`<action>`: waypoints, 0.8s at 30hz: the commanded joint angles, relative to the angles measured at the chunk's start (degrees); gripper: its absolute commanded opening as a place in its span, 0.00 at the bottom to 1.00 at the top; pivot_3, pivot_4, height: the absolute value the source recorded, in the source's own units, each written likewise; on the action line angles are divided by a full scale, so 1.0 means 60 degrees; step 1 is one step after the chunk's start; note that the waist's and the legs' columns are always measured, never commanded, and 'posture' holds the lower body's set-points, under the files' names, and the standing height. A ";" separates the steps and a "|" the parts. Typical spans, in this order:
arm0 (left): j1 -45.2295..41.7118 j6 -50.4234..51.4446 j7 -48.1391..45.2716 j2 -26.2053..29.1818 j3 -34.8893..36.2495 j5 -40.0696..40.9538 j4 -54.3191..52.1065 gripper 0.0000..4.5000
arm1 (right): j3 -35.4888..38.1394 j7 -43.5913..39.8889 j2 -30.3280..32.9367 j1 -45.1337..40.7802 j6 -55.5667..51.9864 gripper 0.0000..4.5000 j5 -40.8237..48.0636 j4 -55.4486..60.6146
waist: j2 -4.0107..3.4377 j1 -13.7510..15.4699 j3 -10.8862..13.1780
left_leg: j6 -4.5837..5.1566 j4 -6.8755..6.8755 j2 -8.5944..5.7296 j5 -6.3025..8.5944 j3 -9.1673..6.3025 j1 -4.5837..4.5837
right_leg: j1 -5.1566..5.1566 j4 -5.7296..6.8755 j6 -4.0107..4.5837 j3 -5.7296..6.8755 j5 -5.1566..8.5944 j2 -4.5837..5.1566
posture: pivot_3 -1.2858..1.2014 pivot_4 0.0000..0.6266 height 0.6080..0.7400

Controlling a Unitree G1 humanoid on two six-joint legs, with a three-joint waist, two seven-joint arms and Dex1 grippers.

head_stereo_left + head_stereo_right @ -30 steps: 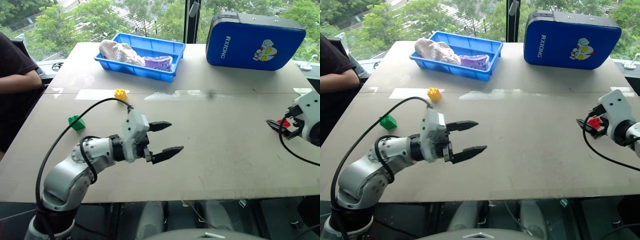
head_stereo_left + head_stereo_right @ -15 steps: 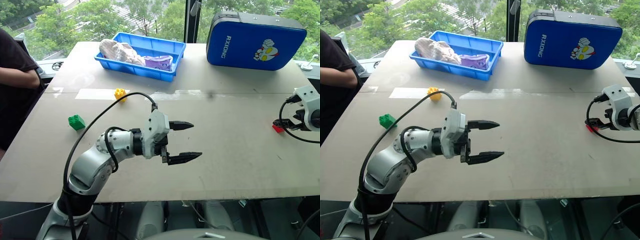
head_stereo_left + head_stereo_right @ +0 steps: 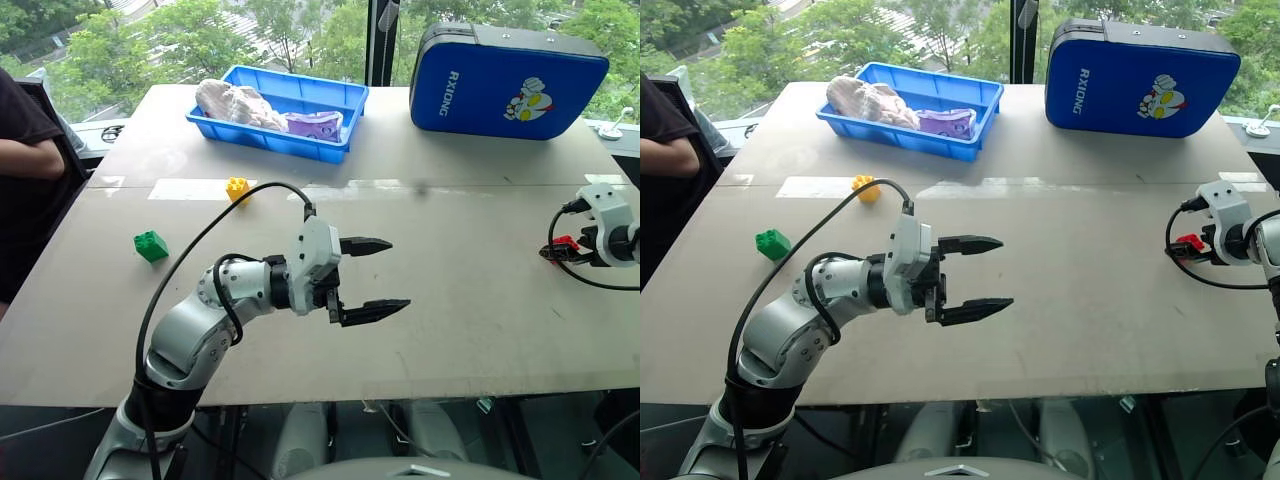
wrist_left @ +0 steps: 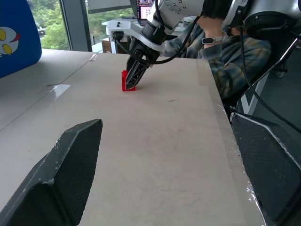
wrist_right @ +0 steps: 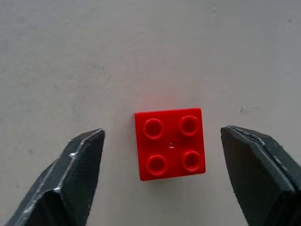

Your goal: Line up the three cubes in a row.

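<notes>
Listing from the left eye view: blue tray [image 3: 345, 105] at the table's [image 3: 470, 330] far side; blue case [image 3: 505, 80] beside it; yellow brick [image 3: 237, 187] near the tray; green brick [image 3: 151, 245] further out; left gripper [image 3: 378, 275] level, fingers spread, empty. Left wrist view: right gripper [image 4: 133, 80] angled down at the red brick [image 4: 126, 84]. Right wrist view: red brick lying on the table between the parted fingers [image 5: 80, 165], untouched.

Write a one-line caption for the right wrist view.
Small red plastic four-stud brick on the pale tabletop, flanked untouched by the right gripper and its open black fingers.
</notes>
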State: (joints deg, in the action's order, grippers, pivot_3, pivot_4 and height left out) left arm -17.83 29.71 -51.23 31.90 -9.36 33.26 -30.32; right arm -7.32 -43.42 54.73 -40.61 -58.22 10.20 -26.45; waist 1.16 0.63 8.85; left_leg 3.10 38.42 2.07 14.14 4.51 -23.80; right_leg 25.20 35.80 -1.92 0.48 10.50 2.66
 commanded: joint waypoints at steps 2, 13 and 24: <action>0.0042 -0.0014 0.0126 0.0052 0.0310 0.0130 -0.0231 1.00 | -0.0017 -0.0182 -0.0009 -0.0378 0.0435 0.36 -0.0339 -0.0230 | 0.0000 0.0000 0.0000 | 0.0000 0.0000 0.0000 0.0000 0.0001 0.0000 | 0.0000 0.0000 0.0000 0.0000 0.0000 0.0000 | 0.52 0.24 1.00; 0.2188 -0.0186 0.0564 0.0749 0.1605 0.0061 -0.0872 1.00 | -0.1153 -0.3567 0.0177 -0.0606 0.2254 0.29 0.0107 0.4074 | -0.0022 -0.0314 0.0011 | 0.0000 -0.0011 0.0022 0.0000 0.0008 0.0007 | 0.0021 0.0010 -0.0015 -0.0009 0.0007 -0.0010 | 0.52 0.24 1.00; 0.4035 0.0017 0.0147 0.1743 0.3625 0.0755 -0.1051 1.00 | -0.4727 -0.4519 -0.3712 -0.3515 0.4735 0.29 -0.2304 0.1635 | -0.0015 -0.0205 0.0012 | -0.0013 -0.0008 0.0035 -0.0006 -0.0008 -0.0021 | 0.0043 0.0021 0.0024 0.0010 -0.0010 0.0007 | 0.52 0.24 1.00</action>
State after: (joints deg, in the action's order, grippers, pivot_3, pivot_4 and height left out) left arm 6.40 29.79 -49.96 41.77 10.19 35.84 -34.30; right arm -36.13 -69.80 32.27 -59.60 -31.54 -2.60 -15.97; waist 1.07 -0.60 8.92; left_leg 3.01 38.37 2.25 14.11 4.58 -24.00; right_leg 25.52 35.88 -1.80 0.51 10.45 2.82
